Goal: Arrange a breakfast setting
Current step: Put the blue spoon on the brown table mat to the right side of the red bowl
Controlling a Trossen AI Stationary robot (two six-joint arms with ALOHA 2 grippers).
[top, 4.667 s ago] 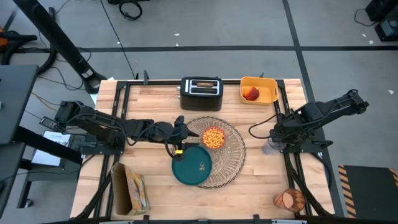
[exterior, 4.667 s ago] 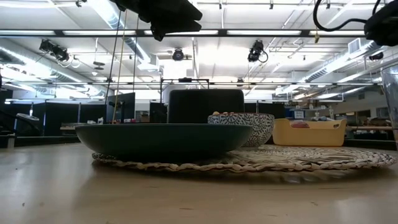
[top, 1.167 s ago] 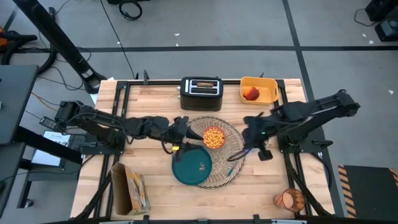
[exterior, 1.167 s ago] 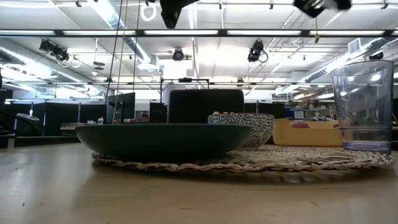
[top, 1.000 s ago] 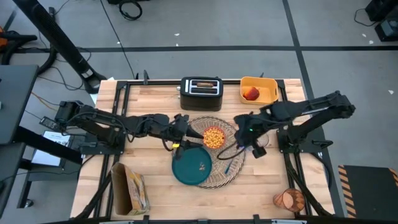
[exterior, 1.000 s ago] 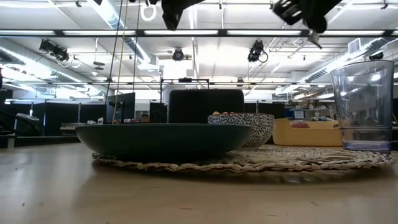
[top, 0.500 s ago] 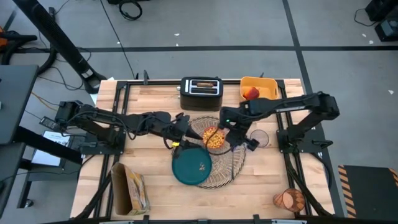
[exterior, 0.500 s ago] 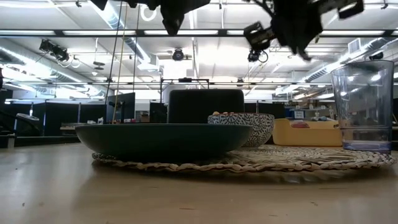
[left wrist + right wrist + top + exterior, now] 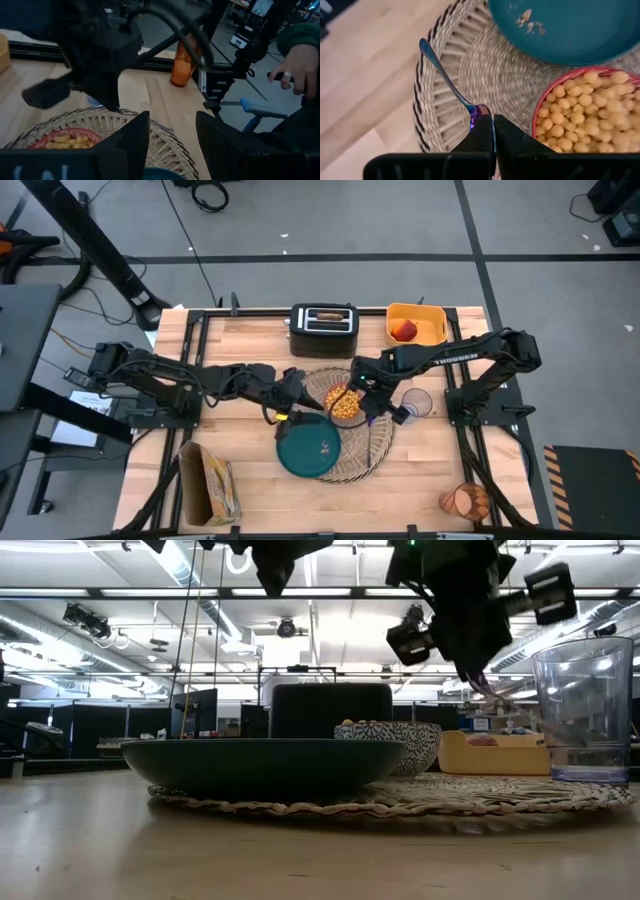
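The round straw placemat (image 9: 362, 442) lies mid-table. The dark teal plate (image 9: 308, 446) sits on its near left part, and the small bowl of yellow cereal (image 9: 343, 402) on its far part. My right gripper (image 9: 366, 402) hovers just right of the bowl, shut on the blue spoon (image 9: 447, 80). My left gripper (image 9: 290, 398) is open and empty above the placemat's left edge. The red fruit (image 9: 404, 330) lies in the yellow bin (image 9: 428, 322). A brown slice shows in the black toaster (image 9: 323, 326). The orange tumbler (image 9: 465, 501) lies at the near right corner. My right gripper pinches one end of the spoon (image 9: 476, 113) between its two shut fingers. The fingers come from above, slanting down. The spoon is lifted clear; its long free end (image 9: 424, 46) sticks out past the fingertips over the placemat's rim (image 9: 422, 125), beside the bowl (image 9: 580, 110).
A clear glass (image 9: 416, 402) stands at the placemat's right edge, tall in the low view (image 9: 588, 710). A bread bag (image 9: 210, 485) lies at the near left. A person's hand (image 9: 296, 59) shows beyond the table's edge. Bare wood lies left of the placemat.
My right gripper has carried the spoon from beyond the placemat's right edge toward the table's left and a little down, past the clear glass, and now hangs beside the cereal bowl. The glass has shifted left, toward the placemat; the plate and bowl have stayed put.
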